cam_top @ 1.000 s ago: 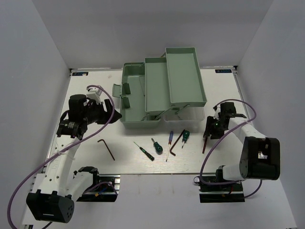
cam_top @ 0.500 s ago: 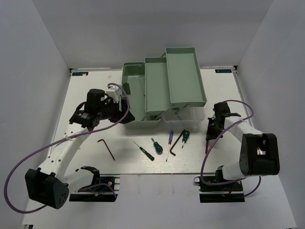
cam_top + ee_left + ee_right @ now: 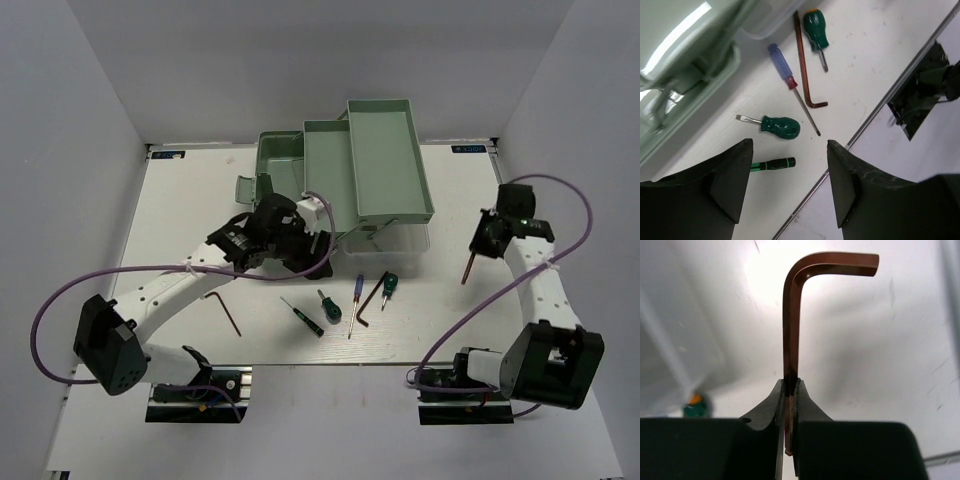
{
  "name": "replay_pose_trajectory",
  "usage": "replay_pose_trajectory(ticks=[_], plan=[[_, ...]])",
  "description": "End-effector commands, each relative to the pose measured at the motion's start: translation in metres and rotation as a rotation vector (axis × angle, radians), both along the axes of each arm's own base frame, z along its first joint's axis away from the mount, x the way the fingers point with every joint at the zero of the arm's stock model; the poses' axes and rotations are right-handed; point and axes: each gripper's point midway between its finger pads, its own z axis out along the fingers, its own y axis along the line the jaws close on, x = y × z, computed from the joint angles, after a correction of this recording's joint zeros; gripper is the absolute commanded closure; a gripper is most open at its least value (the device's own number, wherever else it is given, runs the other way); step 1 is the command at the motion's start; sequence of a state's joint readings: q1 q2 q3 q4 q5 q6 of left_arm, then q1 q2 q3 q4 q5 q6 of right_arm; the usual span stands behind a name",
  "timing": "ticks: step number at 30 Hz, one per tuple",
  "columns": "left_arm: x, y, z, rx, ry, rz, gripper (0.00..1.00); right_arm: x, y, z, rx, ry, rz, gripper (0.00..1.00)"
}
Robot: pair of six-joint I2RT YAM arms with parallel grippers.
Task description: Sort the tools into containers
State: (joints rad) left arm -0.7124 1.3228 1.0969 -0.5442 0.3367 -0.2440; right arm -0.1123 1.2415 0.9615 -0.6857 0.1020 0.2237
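Six tools lie loose on the white worktop (image 3: 180, 200) in front of the sage-green toolbox (image 3: 278, 150). A dark hex key (image 3: 224, 312) sits alone on the left. To its right come a thin green-handled screwdriver (image 3: 302, 317), a stubby green screwdriver (image 3: 329, 305), a blue-handled slim screwdriver (image 3: 356, 300), a second hex key (image 3: 370, 300) and a small green screwdriver (image 3: 389, 287). The box's fold-out trays (image 3: 388, 160) are swung up to the right above the clear bin (image 3: 405, 240). The left arm's wrist hides part of the box's front. Blue stickers (image 3: 170, 154) at the far corners carry writing too small to read. The left arm reaches diagonally to the middle, and the left claw (image 3: 790, 150) is spread wide and empty above the screwdrivers. The right arm stretches along the right edge, and the right claw (image 3: 791, 385) pinches the long shank of a third hex key (image 3: 791, 315), apart from the other tools.
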Motion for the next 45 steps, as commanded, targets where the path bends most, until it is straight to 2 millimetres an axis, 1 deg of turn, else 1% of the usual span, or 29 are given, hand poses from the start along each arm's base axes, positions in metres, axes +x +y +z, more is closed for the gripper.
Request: replay_pose_trajectory(ticks=[1,3,4,5,6,7,8,9,10,11,12,13,15,16,18,19,20,21,22,23,24,25,26,28,29,34,36,40,45], plan=[[0.001,-0.014,0.018,-0.009,-0.096,-0.032,0.29,0.039,-0.009,0.08,-0.054,-0.263,0.077,1.0],[-0.007,-0.022,0.003,0.026,-0.082,-0.068,0.29,0.06,-0.005,0.125,-0.047,-0.392,0.137,1.0],[-0.008,-0.024,0.0,0.039,-0.083,-0.069,0.29,0.068,0.0,0.134,-0.025,-0.416,0.177,1.0],[-0.013,-0.029,-0.005,0.051,-0.08,-0.085,0.29,0.079,0.002,0.161,-0.03,-0.487,0.204,1.0],[-0.017,-0.031,-0.005,0.05,-0.08,-0.098,0.29,0.088,0.013,0.169,0.009,-0.511,0.265,1.0],[-0.019,-0.032,-0.014,0.072,-0.07,-0.099,0.29,0.102,0.019,0.203,0.014,-0.594,0.304,1.0],[-0.022,-0.039,-0.01,0.051,-0.078,-0.108,0.29,0.105,0.047,0.217,0.109,-0.646,0.432,1.0],[-0.022,-0.037,-0.016,0.062,-0.078,-0.101,0.29,0.117,0.055,0.214,0.158,-0.638,0.465,1.0],[-0.029,-0.036,-0.023,0.064,-0.065,-0.107,0.29,0.124,0.072,0.25,0.175,-0.729,0.535,1.0],[-0.03,-0.032,-0.026,0.071,-0.059,-0.087,0.29,0.122,0.095,0.263,0.268,-0.757,0.623,1.0],[-0.033,-0.033,-0.022,0.054,-0.074,-0.095,0.29,0.133,0.105,0.256,0.316,-0.731,0.648,1.0],[-0.034,-0.029,-0.026,0.055,-0.072,-0.078,0.29,0.137,0.128,0.288,0.328,-0.799,0.722,1.0],[-0.036,-0.024,-0.017,0.034,-0.103,-0.049,0.29,0.141,0.154,0.304,0.409,-0.818,0.806,1.0],[-0.041,-0.021,-0.019,0.035,-0.098,-0.04,0.29,0.137,0.186,0.311,0.457,-0.822,0.888,1.0],[-0.038,-0.015,-0.012,0.026,-0.121,-0.002,0.29,0.135,0.217,0.321,0.5,-0.832,0.966,1.0],[-0.039,-0.011,-0.004,0.011,-0.129,0.018,0.29,0.141,0.237,0.307,0.539,-0.792,1.0,1.0],[-0.041,-0.009,-0.004,0.012,-0.139,0.02,0.29,0.138,0.246,0.321,0.545,-0.813,1.024,1.0],[-0.04,-0.004,-0.001,0.016,-0.142,0.049,0.29,0.131,0.266,0.318,0.573,-0.79,1.062,1.0],[-0.041,-0.001,0.001,0.015,-0.139,0.067,0.29,0.141,0.279,0.302,0.593,-0.747,1.068,1.0],[-0.04,0.003,0.002,0.015,-0.149,0.079,0.29,0.124,0.308,0.308,0.621,-0.744,1.131,1.0],[-0.039,0.01,0.007,0.015,-0.159,0.113,0.29,0.124,0.317,0.303,0.622,-0.735,1.136,1.0],[-0.04,0.015,0.007,0.023,-0.152,0.131,0.29,0.124,0.328,0.295,0.633,-0.713,1.144,1.0],[-0.038,0.021,0.009,0.029,-0.162,0.161,0.29,0.114,0.355,0.285,0.653,-0.682,1.191,1.0],[-0.04,0.031,0.019,0.026,-0.175,0.195,0.29,0.115,0.373,0.268,0.66,-0.642,1.187,1.0],[-0.039,0.036,0.021,0.027,-0.181,0.221,0.29,0.104,0.396,0.259,0.682,-0.611,1.217,1.0],[-0.044,0.06,0.035,0.025,-0.201,0.293,0.29,0.103,0.449,0.211,0.72,-0.501,1.185,1.0],[-0.044,0.065,0.039,0.013,-0.204,0.313,0.29,0.101,0.459,0.198,0.716,-0.472,1.168,1.0],[-0.049,0.075,0.045,-0.005,-0.198,0.347,0.29,0.123,0.464,0.164,0.649,-0.431,1.058,1.0],[-0.051,0.086,0.042,0.014,-0.2,0.376,0.29,0.144,0.459,0.138,0.557,-0.419,0.958,1.0]])
